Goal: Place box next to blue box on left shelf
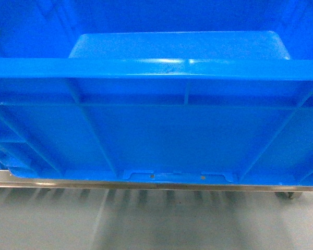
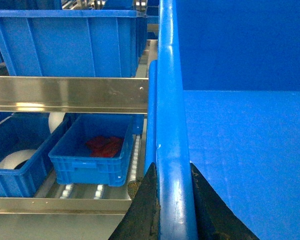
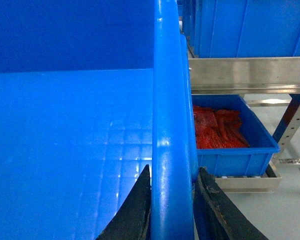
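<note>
Wrist views: L pincer (image 2: 171, 200) & R pincer (image 3: 171, 200) each clamp box (image 1: 161, 130) rim, fingers straddling it

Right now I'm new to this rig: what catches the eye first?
The big blue box fills the head view, its rim gripped on both sides by the left gripper and right gripper. Beside it, lower down, smaller bins hold red items on the shelf.
</note>
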Robot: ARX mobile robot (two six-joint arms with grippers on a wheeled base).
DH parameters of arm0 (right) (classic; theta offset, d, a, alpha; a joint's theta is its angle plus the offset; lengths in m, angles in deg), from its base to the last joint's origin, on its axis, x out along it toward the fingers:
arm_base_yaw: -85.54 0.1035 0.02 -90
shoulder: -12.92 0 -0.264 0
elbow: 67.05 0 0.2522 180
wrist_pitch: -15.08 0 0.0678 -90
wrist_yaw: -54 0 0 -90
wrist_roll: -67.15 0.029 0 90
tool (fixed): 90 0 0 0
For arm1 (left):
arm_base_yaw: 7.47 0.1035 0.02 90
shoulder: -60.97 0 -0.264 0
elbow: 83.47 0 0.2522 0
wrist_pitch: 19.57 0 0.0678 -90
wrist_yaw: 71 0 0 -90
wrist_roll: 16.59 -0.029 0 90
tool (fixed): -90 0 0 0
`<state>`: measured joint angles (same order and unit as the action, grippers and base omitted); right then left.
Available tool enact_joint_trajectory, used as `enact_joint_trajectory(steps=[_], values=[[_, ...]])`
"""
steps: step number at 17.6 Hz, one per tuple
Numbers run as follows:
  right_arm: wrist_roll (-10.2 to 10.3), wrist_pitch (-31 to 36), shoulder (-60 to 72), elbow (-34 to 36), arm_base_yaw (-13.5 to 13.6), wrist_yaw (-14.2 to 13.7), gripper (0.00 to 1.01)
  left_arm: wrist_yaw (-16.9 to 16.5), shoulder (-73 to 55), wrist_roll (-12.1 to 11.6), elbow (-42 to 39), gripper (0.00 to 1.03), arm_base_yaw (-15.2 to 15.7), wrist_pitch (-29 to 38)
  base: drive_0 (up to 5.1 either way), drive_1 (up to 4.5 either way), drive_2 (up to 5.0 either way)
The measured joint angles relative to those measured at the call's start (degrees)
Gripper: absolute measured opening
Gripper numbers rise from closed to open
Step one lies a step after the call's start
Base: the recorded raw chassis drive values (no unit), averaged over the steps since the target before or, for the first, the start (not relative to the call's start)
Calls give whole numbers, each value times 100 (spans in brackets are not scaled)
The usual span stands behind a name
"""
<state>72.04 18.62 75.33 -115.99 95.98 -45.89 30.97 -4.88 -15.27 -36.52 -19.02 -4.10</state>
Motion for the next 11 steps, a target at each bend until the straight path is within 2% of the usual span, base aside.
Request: enact_joint_trajectory(steps=[11], values=[[-2,11,0,0,0,-20,17,-9,2,20,0,9,-4,13,0,0,0]])
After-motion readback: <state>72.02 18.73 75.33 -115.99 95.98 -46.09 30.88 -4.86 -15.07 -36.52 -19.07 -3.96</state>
